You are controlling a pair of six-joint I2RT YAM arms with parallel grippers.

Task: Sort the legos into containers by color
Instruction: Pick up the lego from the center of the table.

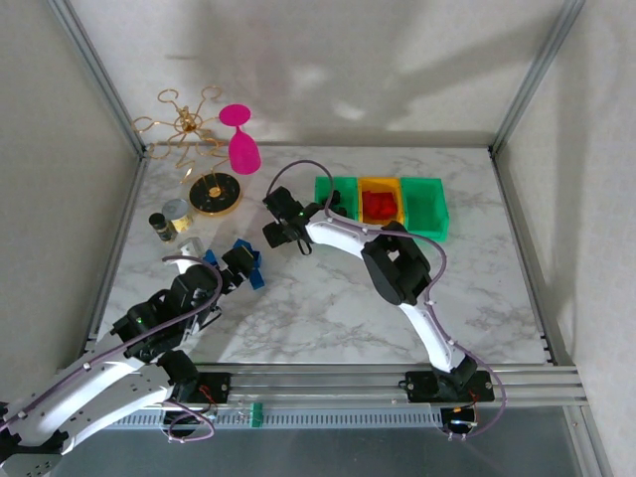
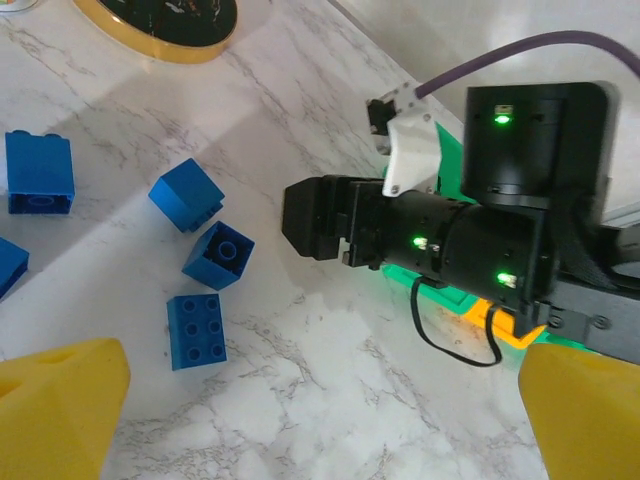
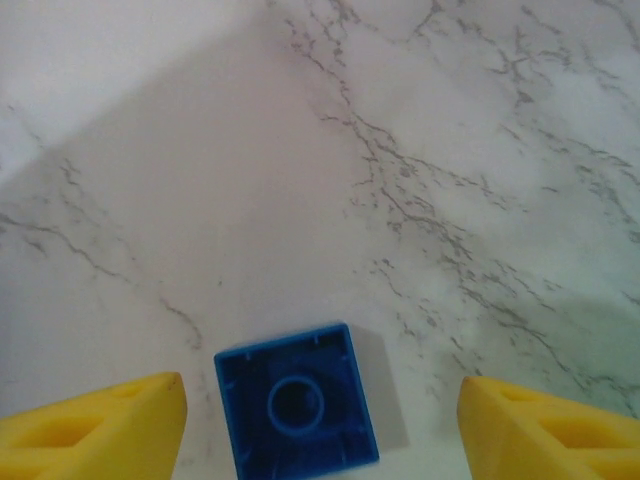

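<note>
— Where are the bricks?
— A glossy blue brick, square, hollow side up, lies on the veined marble table between the right gripper's spread yellow fingers, untouched. Red bricks sit in the orange bin.
— And the left gripper?
— Its wedge-shaped fingers are spread, holding nothing.

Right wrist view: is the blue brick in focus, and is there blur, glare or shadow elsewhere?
Right wrist: blue brick fairly sharp, right fingertips soft at the bottom corners. Left wrist: blue bricks crisp, left fingertips blurred, green lights on the right arm bloom slightly. Top external: even light, soft blotchy shadows on the back wall.
</note>
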